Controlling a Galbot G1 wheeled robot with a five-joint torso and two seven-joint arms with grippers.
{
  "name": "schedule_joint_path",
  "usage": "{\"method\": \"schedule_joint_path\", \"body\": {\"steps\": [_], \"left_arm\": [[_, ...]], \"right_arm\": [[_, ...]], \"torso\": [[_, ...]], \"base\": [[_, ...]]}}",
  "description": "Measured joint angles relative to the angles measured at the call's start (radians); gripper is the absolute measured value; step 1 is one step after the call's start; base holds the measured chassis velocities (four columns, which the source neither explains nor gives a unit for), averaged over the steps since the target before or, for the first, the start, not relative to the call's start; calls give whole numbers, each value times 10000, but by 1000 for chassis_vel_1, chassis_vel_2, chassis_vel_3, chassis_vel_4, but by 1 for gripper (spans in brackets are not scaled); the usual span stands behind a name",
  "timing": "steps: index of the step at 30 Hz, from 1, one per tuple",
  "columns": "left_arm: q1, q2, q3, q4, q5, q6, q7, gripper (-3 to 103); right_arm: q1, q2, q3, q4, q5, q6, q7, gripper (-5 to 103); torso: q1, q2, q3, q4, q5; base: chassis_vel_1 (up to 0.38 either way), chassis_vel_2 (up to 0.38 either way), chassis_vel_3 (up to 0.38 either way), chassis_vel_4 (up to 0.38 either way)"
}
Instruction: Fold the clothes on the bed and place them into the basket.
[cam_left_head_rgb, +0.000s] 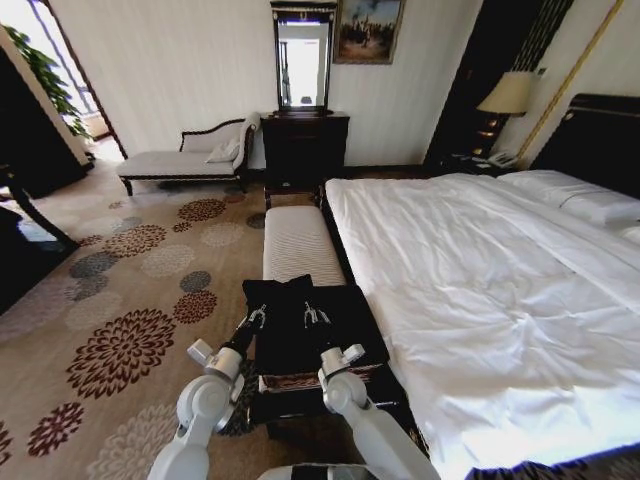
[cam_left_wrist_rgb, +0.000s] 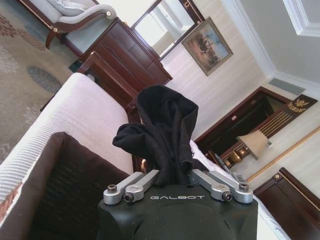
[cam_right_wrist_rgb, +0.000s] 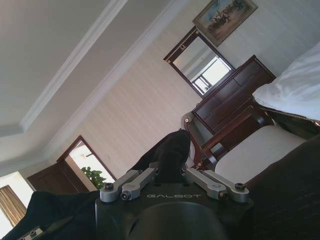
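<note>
A hotel bedroom: the white bed (cam_left_head_rgb: 480, 280) lies at my two o'clock. I hold the folded black T-shirt (cam_left_head_rgb: 300, 318) over the wicker basket (cam_left_head_rgb: 315, 380), left hand (cam_left_head_rgb: 257, 318) and right hand (cam_left_head_rgb: 316, 316) both clenched on it. Placing step; next I lower and release.

Hotel-style bedroom: wide white bed (cam_left_head_rgb: 480, 270), chaise (cam_left_head_rgb: 185, 160), dresser mirror (cam_left_head_rgb: 302, 65), patterned carpet (cam_left_head_rgb: 120, 300).

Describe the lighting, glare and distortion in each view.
Head view: wide-angle bending at the edges, white bed bright, black T-shirt lost in shadow over the brown wicker basket. Left wrist view: window glare in the mirror. Right wrist view: backlit, dark cloth.
</note>
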Motion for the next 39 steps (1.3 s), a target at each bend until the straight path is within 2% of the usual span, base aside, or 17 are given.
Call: {"method": "schedule_joint_path", "body": {"steps": [4,7,15,21,28,31,34,39], "left_arm": [[-236,17,62,329,42,-5,6,9],[-837,34,195,952,131,-16,7,9],[-2106,124,490,2759,450,-109,9,9],[-2552,18,728,3680,880,-180,18,9],[-2306,-55,885,3474,1234,-180,-103,9],[-1987,0,922,2841,1304,-112,-266,9],[-1903,47,922,2681,1354,-50,-333,9],[-1765,135,972,2822,1920,123,-484,9]], "right_arm": [[428,-68,-184,-319,130,-4,96,9],[1086,-95,-544,-941,416,-9,348,9],[2243,-34,-1242,-2216,533,-186,913,9],[2807,-102,-1387,-2772,438,-498,1334,9],[2659,-459,-1411,-2345,445,-909,2099,9],[2284,-888,-1404,-1657,554,-1223,2630,9],[2136,-1054,-1396,-1466,568,-1312,2747,9],[1899,-1292,-1384,-1406,552,-1472,2885,9]], "torso": [[-11,5,-3,9,-3],[-10,7,-3,13,-6],[3,1,1,4,-5],[-2,3,-2,10,-5],[-1,1,-1,7,-4],[-1,3,-1,6,-3],[-3,4,-3,6,-2],[-4,5,-3,8,-5]], "base": [[-1,-22,4,8],[0,0,0,0],[0,0,0,0],[0,0,0,0],[0,0,0,0],[0,0,0,0],[0,0,0,0],[0,0,0,0]]}}
